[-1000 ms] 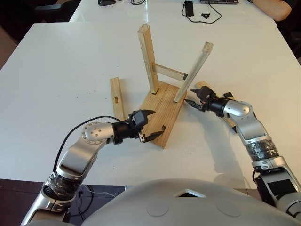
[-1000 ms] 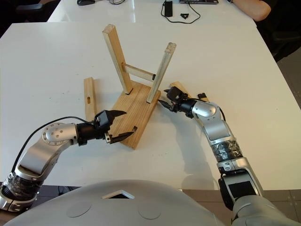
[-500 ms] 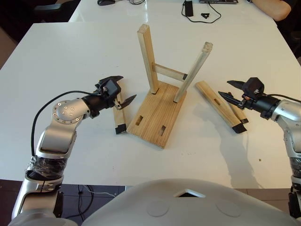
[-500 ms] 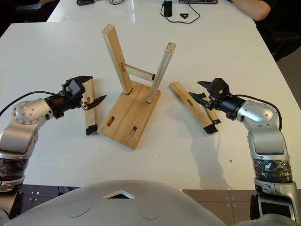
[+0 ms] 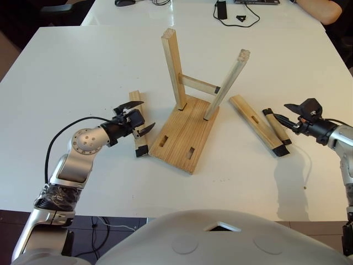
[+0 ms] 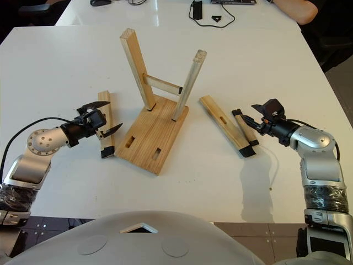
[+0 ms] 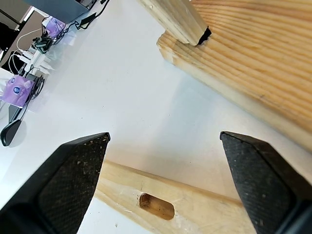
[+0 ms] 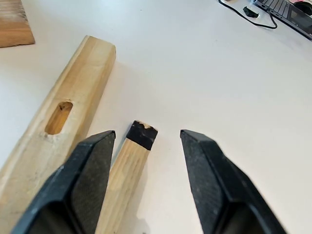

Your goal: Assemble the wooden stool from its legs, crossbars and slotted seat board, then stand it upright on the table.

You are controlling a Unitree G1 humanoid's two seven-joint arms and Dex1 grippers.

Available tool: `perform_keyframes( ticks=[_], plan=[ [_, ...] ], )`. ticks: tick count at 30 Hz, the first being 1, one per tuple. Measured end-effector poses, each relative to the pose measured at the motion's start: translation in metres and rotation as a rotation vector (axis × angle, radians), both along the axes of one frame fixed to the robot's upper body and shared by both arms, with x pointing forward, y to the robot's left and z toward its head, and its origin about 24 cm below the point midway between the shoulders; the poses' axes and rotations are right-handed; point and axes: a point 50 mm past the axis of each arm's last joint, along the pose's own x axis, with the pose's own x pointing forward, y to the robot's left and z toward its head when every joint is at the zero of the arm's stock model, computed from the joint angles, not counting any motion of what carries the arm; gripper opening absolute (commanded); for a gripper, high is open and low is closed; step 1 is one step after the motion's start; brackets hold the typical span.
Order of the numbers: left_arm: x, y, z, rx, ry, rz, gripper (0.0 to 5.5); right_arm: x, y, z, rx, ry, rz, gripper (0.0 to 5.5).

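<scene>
White table (image 5: 83, 66) carries the seat board (image 5: 185, 132); left gripper (image 5: 148, 113) hovers open over a loose leg (image 5: 134, 98) lying lengthwise away from the robot, spread along it, not across; right gripper (image 5: 281, 111), open, frames one crossbar (image 8: 127, 161) end.

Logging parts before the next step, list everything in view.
Table: one, white, under everything.
Seat board: one, pale wood, flat, centre.
Upright legs: two, pale wood, standing in board.
Fitted crossbar: one, pale wood, joining them.
Loose legs: two, pale wood, flat either side of board.
Short crossbar: one, black-tipped wood, beside right loose leg.
Gadgets: several, black, rear table.
Left gripper: one, black, jaws open over left loose leg.
Right gripper: one, black, jaws open at short crossbar.
</scene>
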Motion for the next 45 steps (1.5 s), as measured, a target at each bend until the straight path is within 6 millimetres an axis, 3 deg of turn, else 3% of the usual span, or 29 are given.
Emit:
perform_keyframes(
  ticks=[5,11,28,36,40,43,45],
  plan=[
    [-0.021,-0.005,-0.006,0.038,0.071,-0.108,4.22,-0.01,-0.012,-0.001,-0.05,0.043,-0.021,2.47],
    [-0.051,-0.014,-0.01,-0.001,0.238,-0.206,4.22,-0.023,-0.016,-0.008,0.021,0.155,-0.021,2.47],
    [-0.053,-0.028,-0.008,-0.04,0.258,-0.211,4.22,-0.028,-0.011,-0.027,0.037,0.22,-0.019,2.47],
    [-0.053,-0.031,-0.008,-0.07,0.267,-0.198,4.22,-0.026,-0.014,-0.028,0.034,0.213,-0.021,1.29],
    [-0.054,-0.036,-0.005,-0.115,0.269,-0.199,4.22,-0.025,-0.015,-0.028,0.035,0.212,-0.022,1.28],
    [-0.049,-0.035,0.007,-0.189,0.262,-0.162,4.22,-0.025,-0.018,-0.026,0.049,0.196,-0.041,1.28],
    [-0.04,-0.032,0.026,-0.268,0.226,-0.125,4.22,-0.018,-0.02,-0.015,0.108,0.135,-0.063,1.28]
  ],
)
